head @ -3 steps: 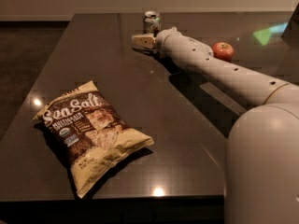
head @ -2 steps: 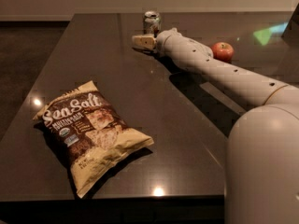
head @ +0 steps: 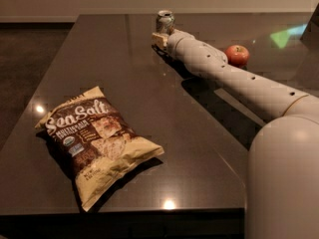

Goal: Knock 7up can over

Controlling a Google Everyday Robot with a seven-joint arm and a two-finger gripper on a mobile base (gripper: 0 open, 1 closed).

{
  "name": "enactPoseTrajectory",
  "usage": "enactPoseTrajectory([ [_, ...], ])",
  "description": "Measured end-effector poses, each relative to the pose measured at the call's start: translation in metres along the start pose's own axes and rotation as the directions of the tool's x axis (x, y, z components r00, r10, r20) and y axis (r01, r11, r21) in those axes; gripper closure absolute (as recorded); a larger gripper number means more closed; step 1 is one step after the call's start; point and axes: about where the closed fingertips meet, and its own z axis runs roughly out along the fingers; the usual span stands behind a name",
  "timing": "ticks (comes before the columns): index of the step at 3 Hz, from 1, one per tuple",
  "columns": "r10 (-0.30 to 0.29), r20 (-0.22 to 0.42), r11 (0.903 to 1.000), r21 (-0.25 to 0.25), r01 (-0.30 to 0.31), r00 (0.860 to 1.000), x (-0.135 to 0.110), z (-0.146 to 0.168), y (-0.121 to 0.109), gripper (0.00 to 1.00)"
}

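Note:
The 7up can [head: 165, 22] stands upright at the far middle of the dark table [head: 124, 83], silver top showing. My gripper [head: 159, 38] is at the end of the long white arm, just in front of the can and low over the table, very close to the can's base or touching it. A red apple [head: 237, 55] sits to the right of the arm, apart from the can.
A Sea Salt chip bag [head: 94, 138] lies flat at the near left of the table. My white arm [head: 234, 78] crosses the right half of the table. The table's front edge [head: 124, 212] is near the bottom; dark floor lies to the left.
The gripper has moved slightly toward the can. The can still stands upright.

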Motion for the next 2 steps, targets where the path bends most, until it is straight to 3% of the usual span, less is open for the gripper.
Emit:
enactPoseTrajectory([
  [1, -0.004, 0.017, 1.0, -0.004, 0.004, 1.0, -0.005, -0.002, 0.002, 0.71],
  [2, -0.094, 0.06, 0.9955, -0.009, 0.094, 0.994, -0.032, -0.014, 0.007, 0.99],
])
